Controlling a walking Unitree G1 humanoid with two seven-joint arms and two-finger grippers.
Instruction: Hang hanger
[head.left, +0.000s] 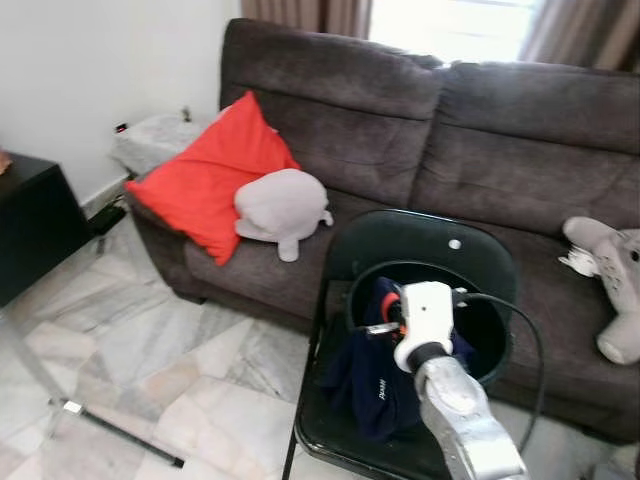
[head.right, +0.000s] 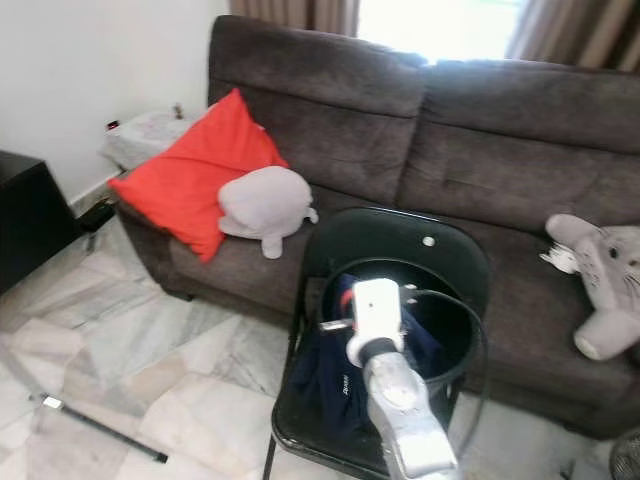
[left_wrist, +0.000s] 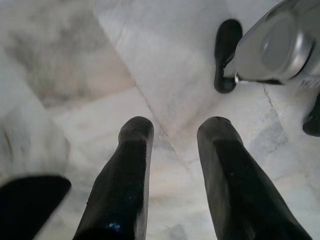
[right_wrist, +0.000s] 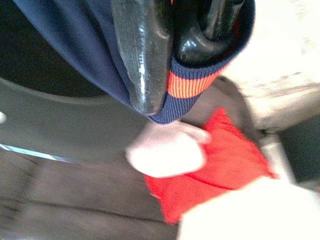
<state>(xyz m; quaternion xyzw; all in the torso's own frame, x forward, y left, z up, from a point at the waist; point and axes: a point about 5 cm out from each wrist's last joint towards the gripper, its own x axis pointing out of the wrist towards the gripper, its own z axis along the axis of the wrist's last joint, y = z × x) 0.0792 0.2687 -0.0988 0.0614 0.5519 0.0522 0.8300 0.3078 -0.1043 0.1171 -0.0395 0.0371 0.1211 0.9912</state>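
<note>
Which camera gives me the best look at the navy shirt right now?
The left eye view: the navy shirt shows in part, draped over the bucket rim on the black chair. The right eye view shows the same. The right wrist view shows a close-up of its orange-striped cuff clamped by the right pincer.

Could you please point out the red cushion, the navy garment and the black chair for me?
red cushion (head.left: 205, 175): left eye view, middle of its face.
navy garment (head.left: 372, 385): left eye view, its hanging front fold.
black chair (head.left: 425, 245): left eye view, its backrest.

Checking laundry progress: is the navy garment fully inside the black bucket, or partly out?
Partly out: the navy garment drapes over the black bucket rim onto the chair, gripped by the right gripper.
</note>
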